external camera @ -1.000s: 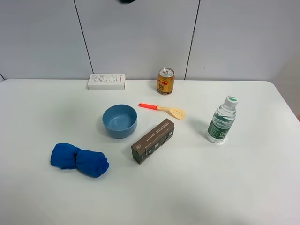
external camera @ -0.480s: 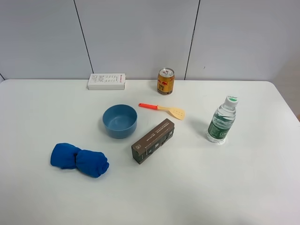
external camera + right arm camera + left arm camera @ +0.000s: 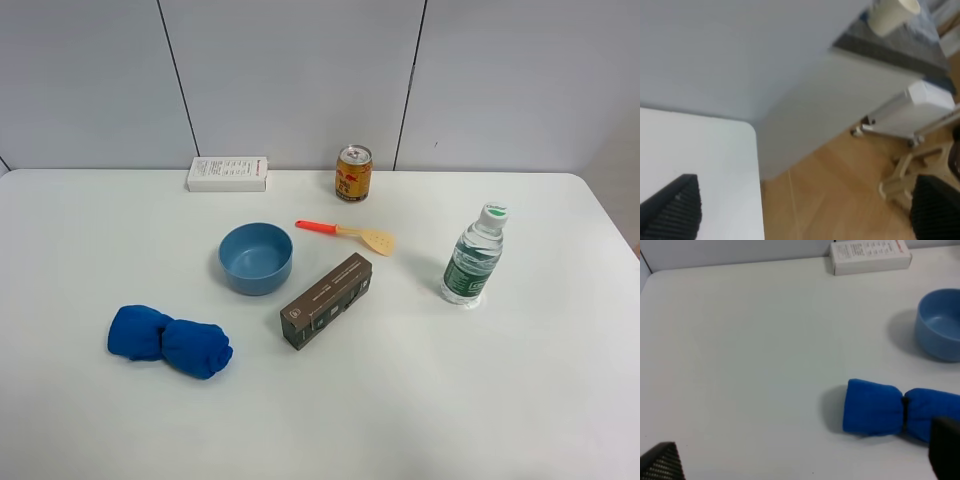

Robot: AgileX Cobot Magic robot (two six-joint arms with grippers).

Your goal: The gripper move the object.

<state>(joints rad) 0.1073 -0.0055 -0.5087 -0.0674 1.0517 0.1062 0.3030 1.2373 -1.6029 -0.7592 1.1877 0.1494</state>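
The royal-blue rolled cloth point(image 3: 170, 342) lies on the white table point(image 3: 420, 400) at the front left, a two-lobed lump. In the left wrist view the cloth point(image 3: 875, 407) lies just ahead of my left gripper point(image 3: 803, 456). That gripper's black fingertips point(image 3: 662, 463) stand wide apart, open and empty, with one tip overlapping the cloth's end. My right gripper point(image 3: 805, 205) is open and empty, facing the table's corner point(image 3: 715, 165) and the floor beyond. Neither arm shows in the exterior view.
A pale blue bowl point(image 3: 256, 258) stands behind and to the right of the cloth. A brown box point(image 3: 327, 300), an orange spatula point(image 3: 350, 234), a can point(image 3: 353, 173), a white box point(image 3: 228, 173) and a water bottle point(image 3: 473, 256) stand around.
A dark shape at the top edge of the exterior view one second ago has gone out of view. The objects on the table have not moved.
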